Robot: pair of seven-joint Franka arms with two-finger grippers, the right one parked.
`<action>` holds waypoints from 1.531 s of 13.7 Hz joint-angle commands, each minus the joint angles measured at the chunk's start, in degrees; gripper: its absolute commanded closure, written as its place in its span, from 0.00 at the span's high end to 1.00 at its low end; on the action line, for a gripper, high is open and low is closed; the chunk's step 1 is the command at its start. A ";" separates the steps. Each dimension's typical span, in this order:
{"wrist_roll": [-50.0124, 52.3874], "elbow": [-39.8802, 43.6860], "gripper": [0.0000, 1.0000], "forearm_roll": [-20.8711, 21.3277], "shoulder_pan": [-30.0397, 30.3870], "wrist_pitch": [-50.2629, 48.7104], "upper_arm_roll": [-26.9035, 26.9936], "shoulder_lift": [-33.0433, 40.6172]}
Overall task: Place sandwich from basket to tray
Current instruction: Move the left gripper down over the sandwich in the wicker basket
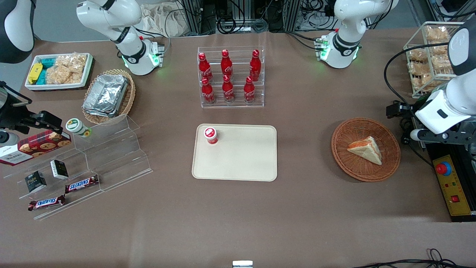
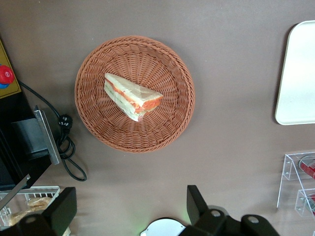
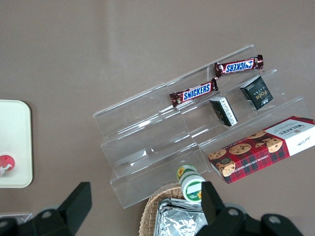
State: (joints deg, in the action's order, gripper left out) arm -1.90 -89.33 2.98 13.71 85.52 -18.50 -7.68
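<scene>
The sandwich [image 1: 366, 149], a pale wedge with an orange-red filling edge, lies in the round reddish-brown wicker basket [image 1: 342, 156]. In the left wrist view the sandwich [image 2: 132, 96] rests near the middle of the basket [image 2: 98, 123]. My left gripper [image 1: 403, 123] hangs high over the table, beside the basket toward the working arm's end. It is open [image 2: 129, 209], its dark fingers [image 2: 197, 204] wide apart with nothing between them. The beige tray [image 1: 241, 160] lies flat mid-table, and its edge [image 2: 300, 73] shows in the left wrist view.
A small red-lidded cup [image 1: 211, 135] stands on the tray's corner. A clear rack of red bottles [image 1: 230, 78] stands farther from the camera than the tray. A wire rack of snacks [image 1: 431, 56] and a yellow control box [image 1: 452, 190] sit beside the basket.
</scene>
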 commanded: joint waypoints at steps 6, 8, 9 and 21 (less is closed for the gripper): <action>2.67 -0.03 1.00 1.14 0.18 -1.85 0.30 -2.96; 11.70 -4.26 1.00 3.34 0.36 1.90 0.31 -2.69; 15.48 -7.41 1.00 3.34 0.36 6.02 0.31 -2.34; 53.92 -31.25 1.00 5.63 0.53 42.17 3.73 -6.46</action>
State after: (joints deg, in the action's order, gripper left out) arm 48.56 -119.21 7.26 14.20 125.10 -15.09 -13.78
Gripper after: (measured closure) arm 0.000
